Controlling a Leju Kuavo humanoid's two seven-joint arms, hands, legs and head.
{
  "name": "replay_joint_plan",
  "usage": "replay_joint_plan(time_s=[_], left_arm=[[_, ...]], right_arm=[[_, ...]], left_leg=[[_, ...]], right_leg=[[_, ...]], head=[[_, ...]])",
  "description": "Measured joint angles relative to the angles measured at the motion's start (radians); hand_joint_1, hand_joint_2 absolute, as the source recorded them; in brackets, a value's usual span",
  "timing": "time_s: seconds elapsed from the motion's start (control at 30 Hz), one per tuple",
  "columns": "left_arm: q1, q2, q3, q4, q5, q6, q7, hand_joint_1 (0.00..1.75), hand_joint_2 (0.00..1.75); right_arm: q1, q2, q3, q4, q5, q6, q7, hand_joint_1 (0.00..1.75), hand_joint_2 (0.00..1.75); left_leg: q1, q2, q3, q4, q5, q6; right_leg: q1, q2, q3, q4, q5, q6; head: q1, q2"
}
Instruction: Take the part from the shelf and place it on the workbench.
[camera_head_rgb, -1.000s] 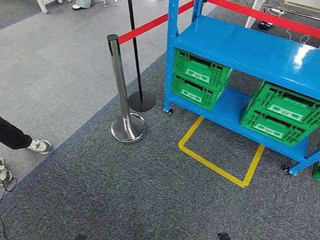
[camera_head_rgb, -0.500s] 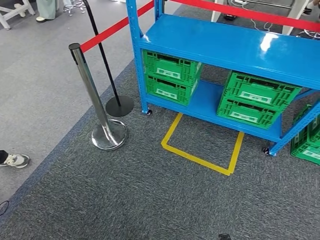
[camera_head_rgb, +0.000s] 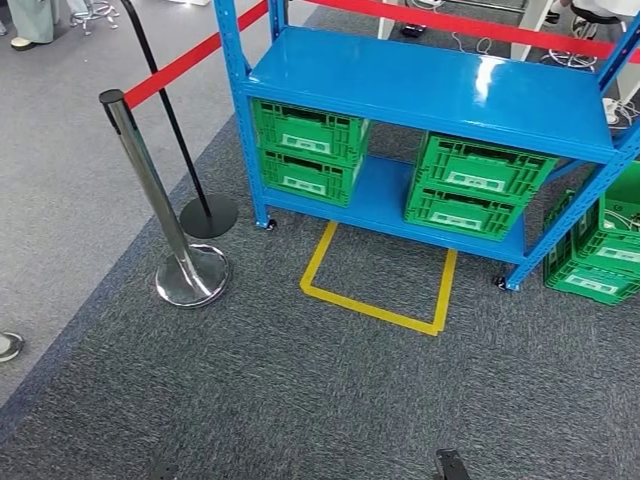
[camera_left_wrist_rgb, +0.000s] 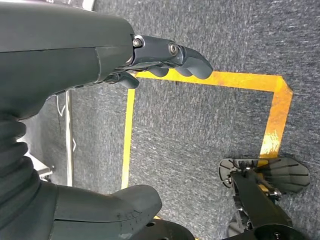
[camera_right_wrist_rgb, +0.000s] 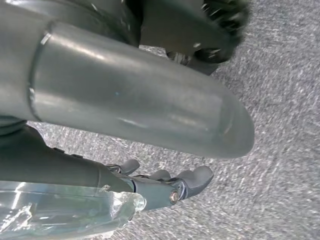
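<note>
The blue shelf (camera_head_rgb: 423, 85) stands ahead in the head view, its top deck bare. On its lower deck sit two stacks of green crates (camera_head_rgb: 309, 150) (camera_head_rgb: 475, 185); what they hold is hidden. My left hand (camera_left_wrist_rgb: 75, 55) hangs over the carpet with thumb and fingers (camera_left_wrist_rgb: 177, 57) apart and nothing between them. My right hand (camera_right_wrist_rgb: 113, 100) also hangs low, its fingers (camera_right_wrist_rgb: 181, 182) stretched out away from the thumb, carpet showing in the gap. A clear shiny film (camera_right_wrist_rgb: 64, 212) lies along the outer side of those fingers; I cannot tell what it is.
A yellow tape square (camera_head_rgb: 370, 305) marks the carpet in front of the shelf. A chrome stanchion (camera_head_rgb: 151, 190) and a black post (camera_head_rgb: 207, 215) carry a red belt (camera_head_rgb: 181, 62) to the left. More green crates (camera_head_rgb: 596, 250) stand on the floor at right. A shoe (camera_head_rgb: 9, 345) shows at the left edge.
The whole picture has shifted: the camera has turned right, so shelf, tape square and stanchion now sit further left. The person's legs have slid out of frame.
</note>
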Motion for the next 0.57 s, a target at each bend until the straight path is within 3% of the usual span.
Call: replay_joint_plan(time_s=[0.07,0.13,0.2,0.27,0.33,0.37,0.4,0.43,0.5,0.57], left_arm=[[0.001,0.002,0.000,0.000,0.000,0.002,0.009,0.00,1.75],[0.001,0.005,0.000,0.000,0.000,0.006,0.021,0.00,1.75],[0.001,0.006,0.000,0.000,0.000,0.007,0.031,0.00,1.75],[0.002,0.005,0.000,0.000,-0.001,0.006,0.038,0.00,1.75],[0.005,0.004,0.000,0.000,-0.002,0.006,0.042,0.00,1.75],[0.007,0.004,0.000,0.000,-0.003,0.005,0.044,0.00,1.75],[0.008,0.005,0.000,0.000,-0.003,0.004,0.044,0.00,1.31],[0.009,0.004,0.000,0.000,-0.003,0.002,0.042,0.00,0.87],[0.008,0.002,0.000,0.000,-0.006,-0.001,0.026,0.00,0.00],[0.006,0.000,0.000,0.000,-0.009,-0.003,0.006,0.00,0.00]], right_arm=[[0.003,0.002,0.000,0.000,-0.004,0.000,0.001,0.00,0.00],[0.013,0.005,-0.002,0.000,-0.007,-0.001,0.003,0.00,0.00],[0.027,0.005,-0.006,0.000,-0.010,-0.003,0.008,0.00,0.00],[0.033,0.005,-0.010,0.000,-0.012,-0.006,0.012,0.00,0.00],[0.035,0.005,-0.012,0.000,-0.014,-0.010,0.014,0.00,0.00],[0.036,0.005,-0.013,0.000,-0.015,-0.012,0.013,0.00,0.00],[0.039,0.005,-0.015,0.000,-0.015,-0.013,0.012,0.00,0.00],[0.042,0.005,-0.016,0.000,-0.015,-0.016,0.010,0.00,0.00],[0.045,0.005,-0.017,0.000,-0.012,-0.020,0.005,0.00,0.00],[0.045,0.005,-0.017,0.000,-0.009,-0.022,-0.001,0.00,0.00]], left_leg=[[-0.006,0.013,0.004,0.002,-0.005,-0.009],[-0.008,0.027,0.007,0.001,-0.006,-0.017],[-0.005,0.020,0.006,0.010,-0.018,-0.028],[-0.002,-0.013,-0.026,0.083,-0.065,-0.038],[-0.001,-0.035,-0.092,0.216,-0.126,-0.042],[-0.001,-0.038,-0.120,0.266,-0.139,-0.042],[-0.001,-0.040,-0.134,0.286,-0.134,-0.042],[0.000,-0.040,-0.130,0.266,-0.109,-0.042],[0.003,-0.043,-0.079,0.146,-0.035,-0.040],[0.006,-0.050,-0.035,0.046,0.004,-0.038]], right_leg=[[0.005,-0.023,0.047,-0.085,0.020,-0.011],[0.007,-0.010,0.049,-0.093,0.020,-0.025],[0.004,0.006,0.048,-0.095,0.023,-0.037],[-0.002,0.022,0.047,-0.098,0.027,-0.048],[-0.002,0.038,0.044,-0.098,0.028,-0.054],[-0.002,0.047,0.044,-0.098,0.029,-0.055],[-0.003,0.054,0.044,-0.098,0.029,-0.055],[-0.003,0.061,0.044,-0.098,0.029,-0.054],[-0.003,0.071,0.045,-0.098,0.029,-0.049],[0.000,0.076,0.043,-0.094,0.028,-0.042]], head=[[-0.002,0.000],[-0.003,0.000],[-0.003,0.000],[-0.006,0.000],[-0.008,0.000],[-0.008,0.000],[-0.009,0.000],[-0.009,0.000],[-0.010,0.000],[-0.011,0.000]])
